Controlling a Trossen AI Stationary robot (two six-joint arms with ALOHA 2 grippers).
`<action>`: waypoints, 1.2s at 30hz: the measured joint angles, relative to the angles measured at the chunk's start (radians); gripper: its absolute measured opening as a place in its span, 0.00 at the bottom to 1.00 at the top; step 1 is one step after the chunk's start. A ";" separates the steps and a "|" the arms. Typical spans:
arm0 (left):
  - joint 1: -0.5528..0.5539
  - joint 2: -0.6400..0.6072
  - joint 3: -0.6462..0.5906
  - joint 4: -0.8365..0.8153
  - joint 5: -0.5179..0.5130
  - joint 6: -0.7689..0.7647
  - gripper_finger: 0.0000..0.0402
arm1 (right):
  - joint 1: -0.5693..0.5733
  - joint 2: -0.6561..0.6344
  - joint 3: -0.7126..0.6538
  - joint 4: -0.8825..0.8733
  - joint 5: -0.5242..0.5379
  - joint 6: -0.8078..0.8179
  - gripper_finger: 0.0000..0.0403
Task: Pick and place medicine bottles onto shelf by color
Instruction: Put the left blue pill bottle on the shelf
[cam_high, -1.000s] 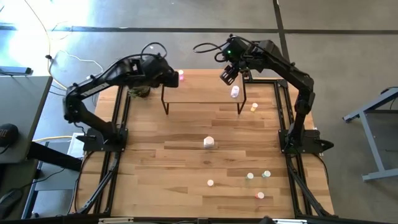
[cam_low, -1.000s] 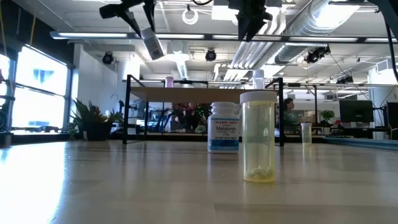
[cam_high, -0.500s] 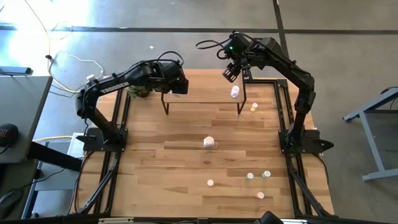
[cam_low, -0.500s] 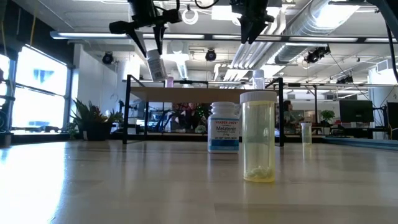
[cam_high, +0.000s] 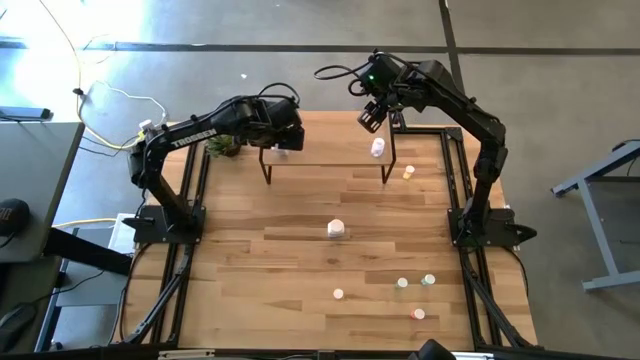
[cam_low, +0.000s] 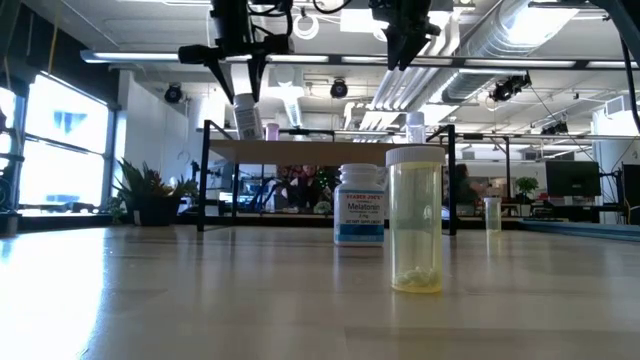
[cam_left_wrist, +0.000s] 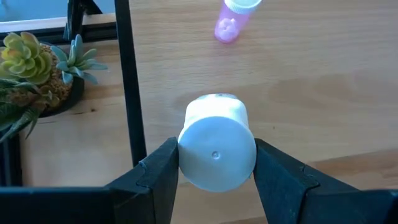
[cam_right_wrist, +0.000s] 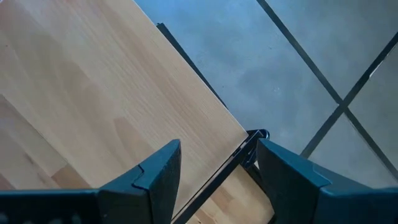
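Observation:
My left gripper (cam_high: 288, 138) hangs over the left end of the shelf (cam_high: 330, 150), shut on a white medicine bottle (cam_low: 245, 116). A pink bottle (cam_left_wrist: 231, 18) stands on the shelf board just beyond it. My right gripper (cam_high: 371, 118) is open and holds nothing, high over the shelf's far right end; a pale bottle (cam_high: 377, 148) stands on the board below it. More bottles stand on the table: a white labelled one (cam_low: 360, 205), a clear yellow one (cam_low: 415, 222), an orange one (cam_high: 408, 173) and several small ones (cam_high: 402, 284). My left gripper pinches the white bottle between its two fingers at the cap end (cam_left_wrist: 216, 155), one finger (cam_left_wrist: 163, 168) on each side. The fingers come from above, pointing down. The bottle hangs below them, nearly upright, with its lower end (cam_low: 247, 130) close over the shelf board; whether it touches I cannot tell.
A potted green plant (cam_left_wrist: 31, 68) sits on the table just left of the shelf's black leg (cam_left_wrist: 127, 81). Black frame rails (cam_high: 195, 190) run along both table sides. Bare wood lies between the shelf and the white bottle (cam_high: 336, 229) at mid-table.
My left gripper has carried the white bottle toward the table's right, to over the shelf's left end, and down. The bottle has swung from a clear slant to nearly upright. The gripper has stayed shut on it throughout.

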 joint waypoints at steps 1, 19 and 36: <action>0.001 0.000 0.000 0.000 0.001 0.003 0.41 | 0.000 0.000 0.000 0.000 0.000 0.000 0.50; 0.045 0.003 -0.003 0.040 0.061 0.028 0.57 | 0.000 0.000 0.000 0.000 0.000 0.000 0.50; 0.047 0.002 -0.003 0.043 0.116 0.043 0.56 | 0.000 0.000 0.000 0.000 0.000 -0.019 0.50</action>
